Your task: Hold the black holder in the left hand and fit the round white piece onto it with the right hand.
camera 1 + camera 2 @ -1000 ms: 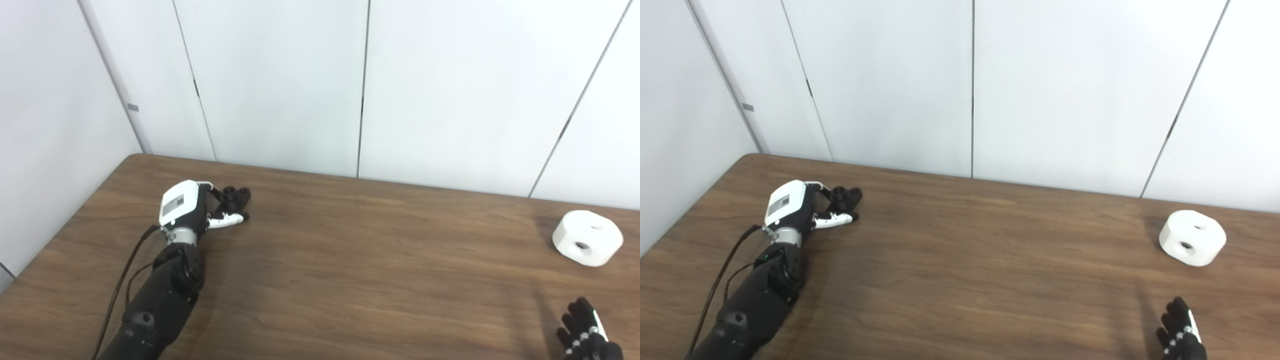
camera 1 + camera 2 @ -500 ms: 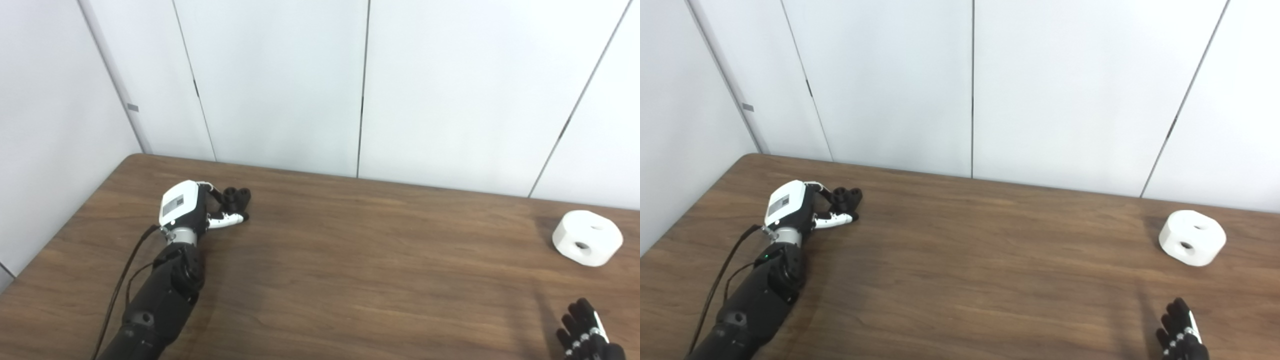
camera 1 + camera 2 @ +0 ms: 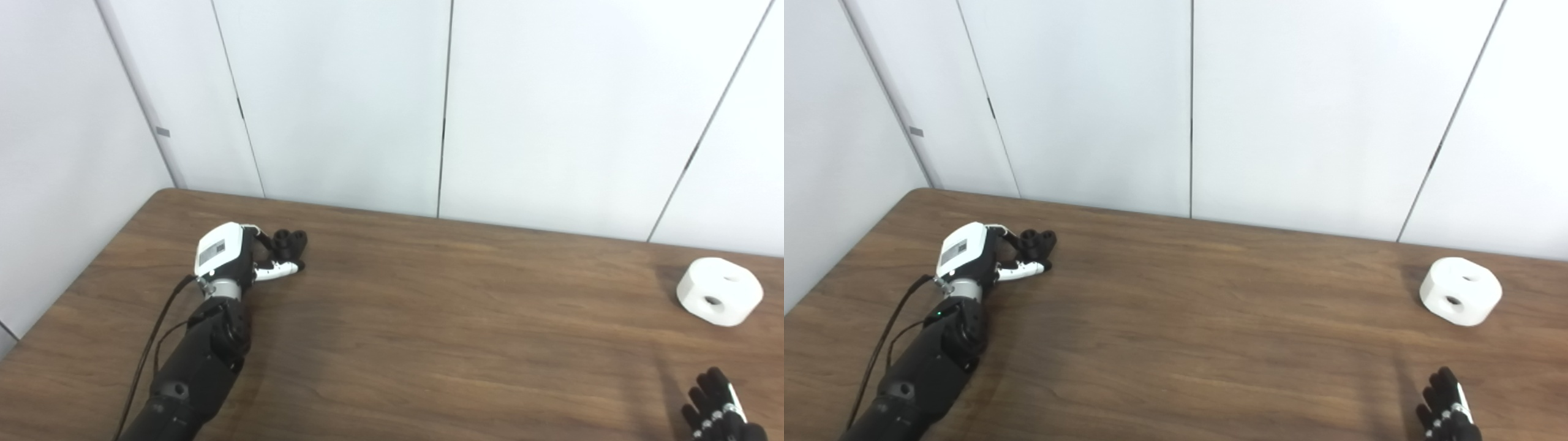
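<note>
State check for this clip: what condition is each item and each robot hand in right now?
black holder: on the table, left hand's fingers around it.
round white piece: lying free on the table, untouched.
left robot hand: closed on the holder.
right robot hand: open, empty, near the bottom edge.

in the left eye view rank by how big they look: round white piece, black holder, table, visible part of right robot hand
1. table, by far the largest.
2. round white piece.
3. right robot hand, cut off by the picture's edge, so only part shows.
4. black holder, partly hidden by the left robot hand.
</note>
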Action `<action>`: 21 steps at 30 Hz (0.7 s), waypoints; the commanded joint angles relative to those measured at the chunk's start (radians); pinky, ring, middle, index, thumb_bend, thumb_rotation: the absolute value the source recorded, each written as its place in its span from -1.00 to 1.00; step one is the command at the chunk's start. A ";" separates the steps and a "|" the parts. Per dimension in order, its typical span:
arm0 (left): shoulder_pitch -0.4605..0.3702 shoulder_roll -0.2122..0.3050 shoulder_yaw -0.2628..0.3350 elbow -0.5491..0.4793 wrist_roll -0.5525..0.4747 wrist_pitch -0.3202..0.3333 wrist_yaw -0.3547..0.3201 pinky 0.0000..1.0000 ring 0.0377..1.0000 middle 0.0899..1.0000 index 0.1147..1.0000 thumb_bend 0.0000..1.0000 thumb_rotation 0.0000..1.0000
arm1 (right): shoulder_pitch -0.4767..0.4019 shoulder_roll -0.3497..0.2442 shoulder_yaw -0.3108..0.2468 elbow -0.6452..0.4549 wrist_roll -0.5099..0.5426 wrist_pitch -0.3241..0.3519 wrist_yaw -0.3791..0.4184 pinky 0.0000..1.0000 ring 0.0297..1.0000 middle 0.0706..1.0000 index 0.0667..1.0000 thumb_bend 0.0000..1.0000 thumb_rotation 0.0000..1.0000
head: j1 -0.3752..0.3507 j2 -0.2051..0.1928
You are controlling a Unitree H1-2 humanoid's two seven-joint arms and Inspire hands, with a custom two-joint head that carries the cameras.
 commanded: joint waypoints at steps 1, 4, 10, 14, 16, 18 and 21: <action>-0.011 0.032 -0.004 -0.012 0.016 0.009 -0.007 0.83 0.82 0.67 0.08 0.66 -0.50 | 0.010 0.010 -0.005 -0.024 0.006 -0.005 0.006 1.00 1.00 1.00 1.00 0.08 1.00 | 0.001 0.002; -0.010 0.031 -0.001 -0.015 0.013 0.008 -0.006 0.83 0.82 0.67 0.07 0.66 -0.50 | 0.011 0.010 -0.005 -0.026 0.009 -0.004 0.007 1.00 1.00 1.00 1.00 0.08 1.00 | 0.002 0.002; -0.012 0.023 0.013 -0.003 -0.007 -0.017 0.013 0.82 0.82 0.66 -0.02 0.65 -0.62 | 0.011 0.008 -0.005 -0.026 0.006 -0.009 0.008 1.00 1.00 1.00 1.00 0.05 1.00 | 0.002 0.002; -0.007 0.013 0.028 0.000 -0.023 -0.042 0.033 0.84 0.82 0.62 -0.16 0.08 -0.87 | 0.015 0.006 -0.006 -0.031 0.004 -0.008 0.009 1.00 1.00 1.00 1.00 0.05 1.00 | 0.003 0.006; -0.006 0.007 0.038 0.001 -0.036 -0.045 0.033 0.87 0.81 0.59 -0.17 0.05 -0.89 | 0.014 0.006 -0.007 -0.030 0.000 -0.008 0.007 1.00 1.00 1.00 1.00 0.05 1.00 | 0.003 0.006; -0.006 0.003 0.043 0.000 -0.047 -0.048 0.030 0.88 0.81 0.57 -0.17 0.05 -0.90 | 0.014 0.007 -0.008 -0.031 0.001 -0.007 0.006 1.00 1.00 1.00 1.00 0.05 1.00 | 0.003 0.006; -0.005 0.006 0.034 -0.001 -0.039 -0.047 0.025 0.90 0.78 0.54 -0.17 0.04 -0.91 | 0.014 0.008 -0.008 -0.035 0.001 -0.002 0.005 1.00 1.00 1.00 1.00 0.07 1.00 | 0.002 0.010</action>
